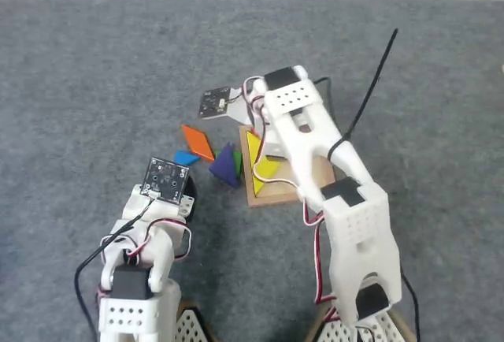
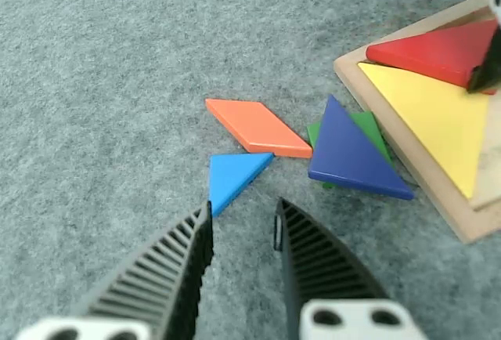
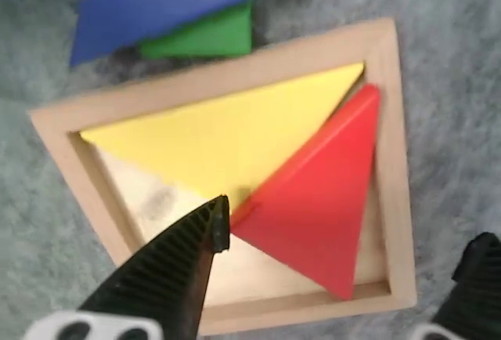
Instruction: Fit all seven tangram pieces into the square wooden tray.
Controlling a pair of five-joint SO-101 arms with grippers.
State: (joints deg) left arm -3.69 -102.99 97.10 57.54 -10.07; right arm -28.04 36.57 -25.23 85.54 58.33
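The square wooden tray [image 3: 219, 81] holds a large yellow triangle [image 3: 227, 132] and a red triangle [image 3: 321, 207] beside it. My right gripper [image 3: 352, 234] hangs open over the tray, one fingertip [image 3: 215, 226] at the red piece's corner. Just outside the tray, a dark blue triangle [image 2: 352, 156] lies across a green piece [image 2: 366, 124]. Further out on the felt are an orange parallelogram [image 2: 258, 126] and a small light blue triangle [image 2: 231, 177]. My left gripper [image 2: 243, 222] is open, low over the felt just short of the light blue triangle.
Grey felt covers the whole table [image 1: 94, 82]. The right arm [image 1: 303, 133] stretches across the tray [image 1: 276, 192] in the high view and hides most of it. The left arm [image 1: 150, 239] stands at the front left. Open felt lies to the left and behind.
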